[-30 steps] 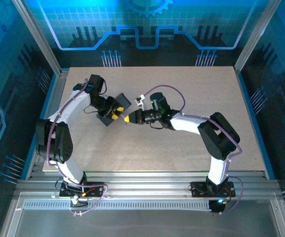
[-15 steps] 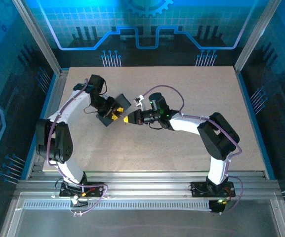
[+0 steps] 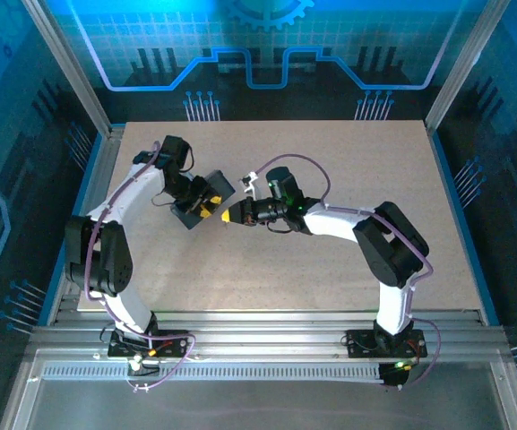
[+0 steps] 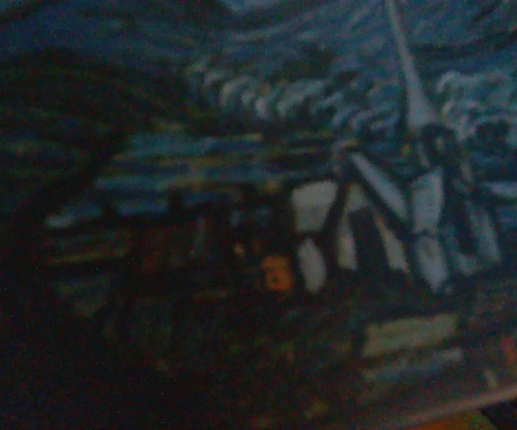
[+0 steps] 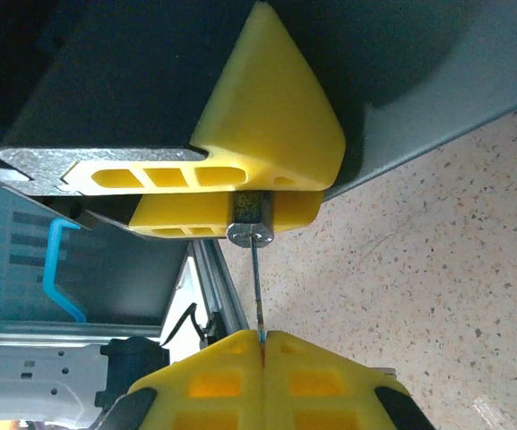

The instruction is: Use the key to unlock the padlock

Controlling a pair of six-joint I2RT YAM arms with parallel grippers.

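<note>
Mid-insertion, by the look of it. Seen from the right wrist: right gripper (image 5: 262, 339) with fingers pressed together on the key (image 5: 255, 282), pinching the thin shaft at its near end and aiming it straight at the padlock (image 5: 251, 213). Key tip meeting the silvery keyhole face, perhaps just entering; cannot tell how deep. Padlock clamped between the yellow fingers of the left gripper (image 5: 240, 190), keyhole end turned toward the key, with the dark blue box (image 3: 220, 184) just behind. From above, both grippers nearly touching, left of the middle of the bench (image 3: 348, 179). Left wrist view blurred, pressed close to the box's swirly print. Next, as a judgement: push the key along its own line until seated, then turn about the shaft while holding the padlock firm. Calls for shaft and keyway staying in line. Risks bending so thin a key, or letting it slip in the fingers, if pushed askew.
</note>
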